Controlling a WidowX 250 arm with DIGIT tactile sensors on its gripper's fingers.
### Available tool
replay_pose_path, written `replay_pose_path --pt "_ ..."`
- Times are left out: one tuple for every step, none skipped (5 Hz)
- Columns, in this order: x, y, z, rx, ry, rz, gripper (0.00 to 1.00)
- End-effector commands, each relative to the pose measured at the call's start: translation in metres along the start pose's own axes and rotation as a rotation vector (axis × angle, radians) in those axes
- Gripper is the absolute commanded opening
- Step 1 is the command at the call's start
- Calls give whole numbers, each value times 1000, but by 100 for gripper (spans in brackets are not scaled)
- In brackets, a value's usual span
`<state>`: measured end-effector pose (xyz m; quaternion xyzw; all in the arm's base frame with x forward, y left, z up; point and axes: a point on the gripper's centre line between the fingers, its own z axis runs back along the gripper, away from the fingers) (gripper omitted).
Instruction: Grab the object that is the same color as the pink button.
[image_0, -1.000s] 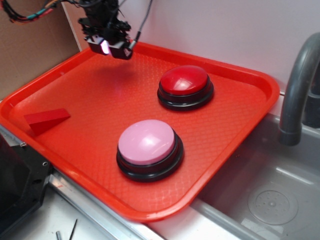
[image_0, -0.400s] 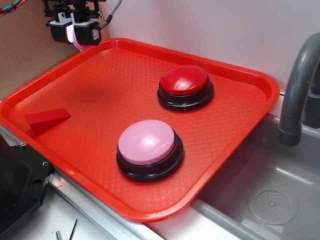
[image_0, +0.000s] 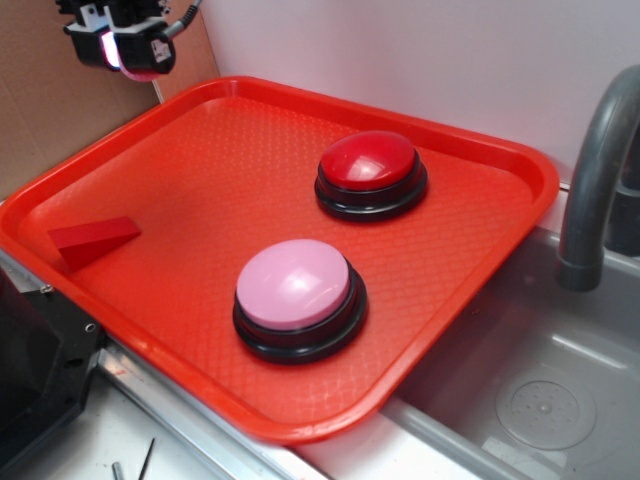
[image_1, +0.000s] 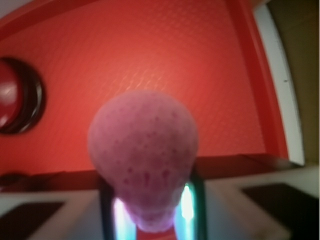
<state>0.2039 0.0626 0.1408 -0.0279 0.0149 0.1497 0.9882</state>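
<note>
The small pink dimpled ball fills the middle of the wrist view, squeezed between my fingers. In the exterior view my gripper hangs high above the tray's far-left corner, shut on the ball, whose pink edge peeks out below the fingers. The pink button stands on its black base near the front middle of the red tray, far from the gripper.
A red button sits at the tray's back right, also seen as the red button at the left of the wrist view. A red wedge block lies at the tray's left. A grey faucet and sink are at the right. Cardboard stands behind left.
My gripper has risen and moved left, from over the tray's back edge to above its far-left corner, carrying the pink ball. Buttons and wedge have not moved.
</note>
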Motion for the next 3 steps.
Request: replay_pose_path --pt "1 0 18 -13 -117 -23 0" --pt "17 10 9 -19 -70 7 0" --pt "32 22 -1 3 -36 36 0"
